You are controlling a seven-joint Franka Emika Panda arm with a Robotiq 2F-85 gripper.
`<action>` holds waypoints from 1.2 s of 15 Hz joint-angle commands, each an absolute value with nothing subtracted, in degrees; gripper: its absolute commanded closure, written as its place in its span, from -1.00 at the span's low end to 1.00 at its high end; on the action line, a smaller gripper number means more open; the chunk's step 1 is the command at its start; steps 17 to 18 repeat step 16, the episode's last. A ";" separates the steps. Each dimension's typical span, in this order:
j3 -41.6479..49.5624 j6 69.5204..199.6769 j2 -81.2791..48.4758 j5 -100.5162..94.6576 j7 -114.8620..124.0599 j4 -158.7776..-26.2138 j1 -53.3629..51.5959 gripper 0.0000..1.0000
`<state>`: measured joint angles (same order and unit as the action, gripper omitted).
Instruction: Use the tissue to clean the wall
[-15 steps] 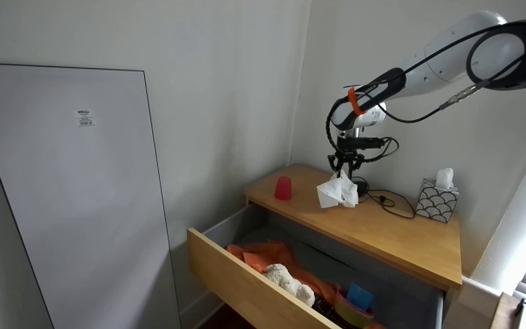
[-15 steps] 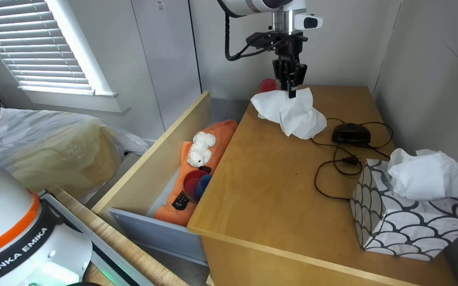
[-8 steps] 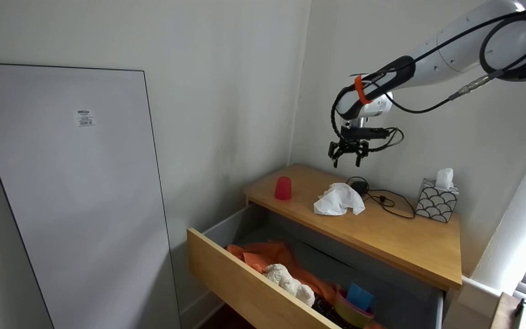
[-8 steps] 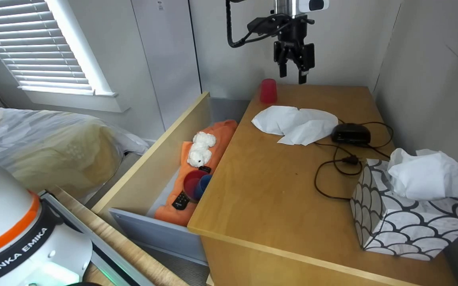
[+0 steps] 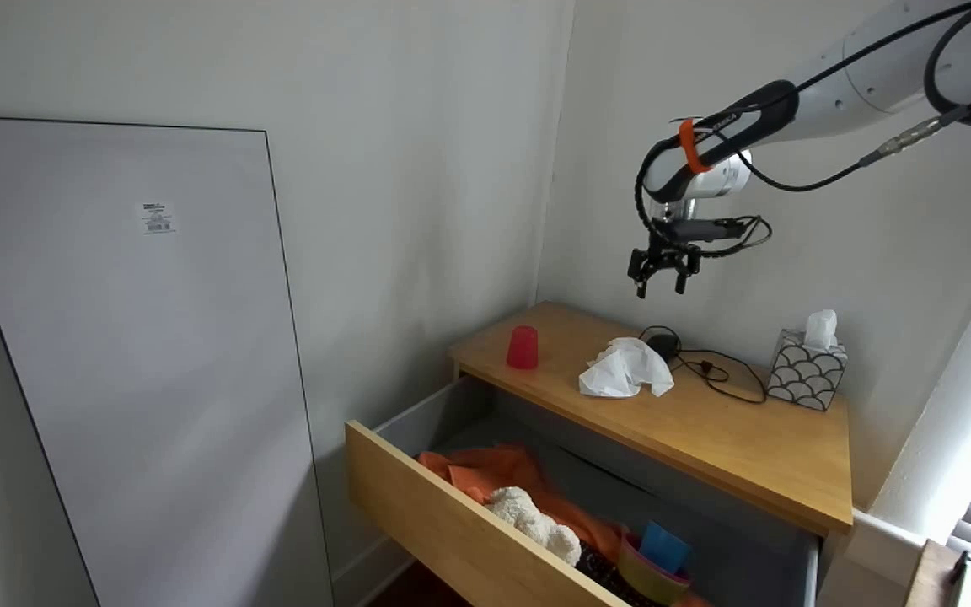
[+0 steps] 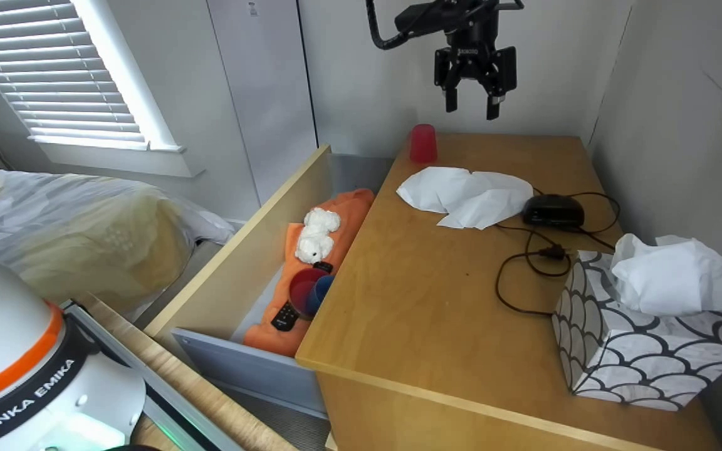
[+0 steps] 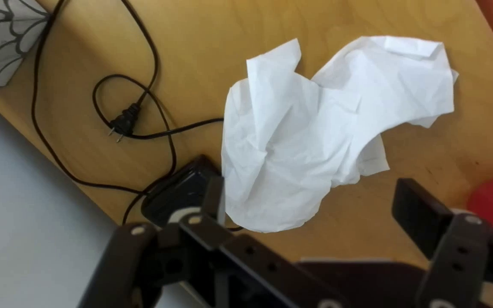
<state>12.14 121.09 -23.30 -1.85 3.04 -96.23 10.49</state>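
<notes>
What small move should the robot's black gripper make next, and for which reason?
Probably rise a little further: the black two-finger gripper stands open and empty, and it has lifted since letting go of the crumpled white paper tissue, which now lies on the brown wooden dresser. Whether the wiping is finished, the pictures do not show.
</notes>
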 commanded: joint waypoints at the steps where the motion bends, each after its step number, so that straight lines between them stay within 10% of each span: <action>1: 10.87 116.92 -18.72 -2.56 -6.54 -99.73 12.57 -1.00; 18: 10.94 116.28 -19.91 -2.12 -7.93 -97.68 12.74 -1.00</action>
